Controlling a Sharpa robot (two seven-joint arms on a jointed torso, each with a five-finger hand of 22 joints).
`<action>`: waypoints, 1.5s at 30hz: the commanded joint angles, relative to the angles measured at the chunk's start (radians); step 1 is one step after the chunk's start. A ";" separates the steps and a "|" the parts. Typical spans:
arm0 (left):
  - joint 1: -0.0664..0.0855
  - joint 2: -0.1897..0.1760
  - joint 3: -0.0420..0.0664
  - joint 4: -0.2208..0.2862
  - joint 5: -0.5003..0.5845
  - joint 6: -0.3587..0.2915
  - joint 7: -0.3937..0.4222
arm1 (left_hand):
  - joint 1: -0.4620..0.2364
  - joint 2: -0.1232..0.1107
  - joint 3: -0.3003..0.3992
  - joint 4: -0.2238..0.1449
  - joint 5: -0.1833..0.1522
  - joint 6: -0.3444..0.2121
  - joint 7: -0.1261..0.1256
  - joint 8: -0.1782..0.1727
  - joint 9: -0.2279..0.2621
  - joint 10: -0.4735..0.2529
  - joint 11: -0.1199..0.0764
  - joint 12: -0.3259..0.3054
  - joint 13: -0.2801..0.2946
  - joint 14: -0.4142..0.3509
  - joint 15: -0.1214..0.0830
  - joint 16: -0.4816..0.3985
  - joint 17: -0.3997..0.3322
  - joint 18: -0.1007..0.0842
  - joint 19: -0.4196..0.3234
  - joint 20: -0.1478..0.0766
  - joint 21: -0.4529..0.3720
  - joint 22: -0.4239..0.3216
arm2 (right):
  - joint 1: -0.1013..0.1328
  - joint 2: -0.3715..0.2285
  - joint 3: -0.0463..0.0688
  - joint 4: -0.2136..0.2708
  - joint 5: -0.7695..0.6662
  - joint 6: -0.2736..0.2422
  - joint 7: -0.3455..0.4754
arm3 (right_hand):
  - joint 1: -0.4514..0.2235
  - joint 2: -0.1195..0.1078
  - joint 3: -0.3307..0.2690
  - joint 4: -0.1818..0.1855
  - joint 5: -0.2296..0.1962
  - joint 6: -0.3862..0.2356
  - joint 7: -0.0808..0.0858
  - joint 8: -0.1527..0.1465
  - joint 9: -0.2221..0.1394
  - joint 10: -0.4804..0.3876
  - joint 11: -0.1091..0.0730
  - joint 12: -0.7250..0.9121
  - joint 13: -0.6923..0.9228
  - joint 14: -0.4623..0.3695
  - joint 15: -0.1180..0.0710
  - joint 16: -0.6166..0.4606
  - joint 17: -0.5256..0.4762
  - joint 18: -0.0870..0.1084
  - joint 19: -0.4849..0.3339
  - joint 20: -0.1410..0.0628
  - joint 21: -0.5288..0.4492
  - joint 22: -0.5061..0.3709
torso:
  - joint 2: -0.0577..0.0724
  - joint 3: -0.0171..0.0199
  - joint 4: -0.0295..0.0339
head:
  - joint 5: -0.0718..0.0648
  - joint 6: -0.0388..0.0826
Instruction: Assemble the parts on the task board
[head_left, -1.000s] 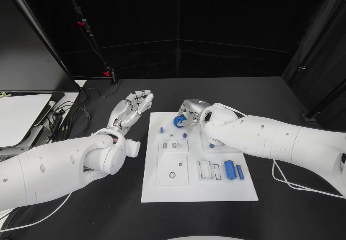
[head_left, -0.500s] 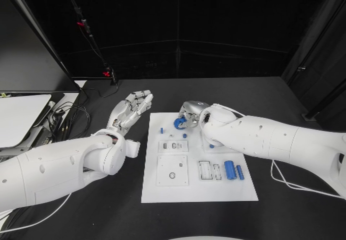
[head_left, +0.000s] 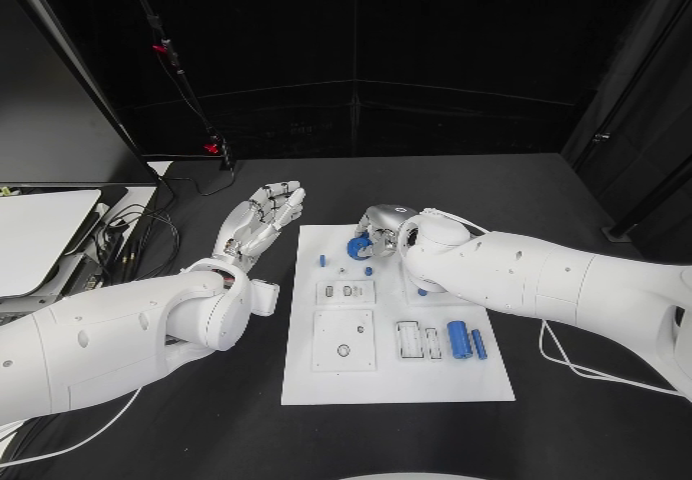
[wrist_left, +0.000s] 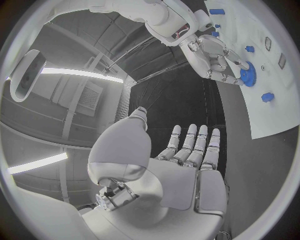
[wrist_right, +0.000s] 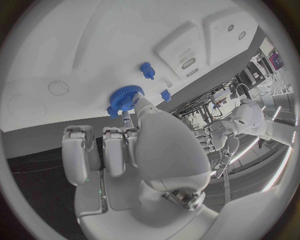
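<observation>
- The task board (head_left: 397, 385) is laid flat in the middle of the black table (head_left: 577, 400), its long sides running away from the robot.
- A blue gear (head_left: 358, 245) is pinched between the fingertips of the right hand (head_left: 384, 228) at the far edge of the board; in the right wrist view the gear (wrist_right: 124, 98) is seen held against the white surface by the fingers (wrist_right: 128, 120).
- Whether the gear is seated on a peg cannot be told.
- Small blue pegs (head_left: 323, 261) are seen standing on the far part of the board, near its left edge and just beside the gear.
- A blue cylinder (head_left: 459, 339) and a thinner blue rod (head_left: 479, 344) are laid side by side near the right edge of the board, next to two clear rectangular slots (head_left: 421, 341).
- One square and one narrow oblong plate with holes (head_left: 346, 340) are set on the left side of the board.
- The left hand (head_left: 264, 222) is held flat and empty over the table beside the far left corner of the board, fingers straight and slightly spread, touching nothing; the same pose is shown in the left wrist view (wrist_left: 187, 165).
</observation>
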 joint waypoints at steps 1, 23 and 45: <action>0.002 0.001 0.001 0.001 -0.007 0.009 0.245 | 0.000 0.012 0.005 0.000 0.006 0.004 0.172 0.006 -0.001 0.004 0.001 0.004 0.001 0.007 0.000 0.003 0.002 -0.008 -0.008 0.000 0.003 0.001 | 0.002 0.000 0.000 0.001 -0.007 0.032 -0.007 | 0.015 -0.005 -0.002 -0.008 -0.005 -0.053 -0.014 -0.011 -0.003 0.106 -0.013 0.003 0.263 0.104 -0.009 0.002 0.263 -0.007 0.104 -0.010 0.003 0.263 | 0.001 -0.0002 -0.0002 | 0.000 0.000; 0.002 0.003 0.001 -0.009 -0.007 0.008 0.242 | 0.001 0.016 0.004 0.000 0.007 0.006 0.172 0.008 -0.002 0.005 0.001 0.005 0.001 0.007 0.000 0.004 0.002 -0.008 -0.008 0.000 0.003 0.001 | 0.003 -0.140 0.001 0.152 0.349 -0.303 0.291 | -0.050 -0.070 -0.073 0.067 -0.006 -0.100 -0.014 0.001 0.003 0.106 -0.035 0.003 0.263 0.104 -0.039 0.002 0.263 -0.007 0.104 -0.044 0.003 0.263 | -0.003 -0.0018 -0.0013 | -0.004 -0.001; 0.001 0.014 -0.004 -0.025 -0.007 0.015 0.246 | 0.002 0.017 0.004 -0.001 0.007 0.007 0.172 0.008 -0.002 0.005 0.001 0.005 0.001 0.007 0.000 0.005 0.002 -0.008 -0.008 0.000 0.004 0.001 | 0.021 -0.493 -0.001 0.286 0.506 -0.282 0.469 | -0.009 -0.012 -0.072 0.066 0.006 0.097 0.065 0.046 0.016 0.106 0.051 0.003 0.263 0.104 0.031 0.002 0.263 -0.007 0.104 0.009 0.003 0.263 | -0.002 -0.0006 -0.0038 | -0.065 0.013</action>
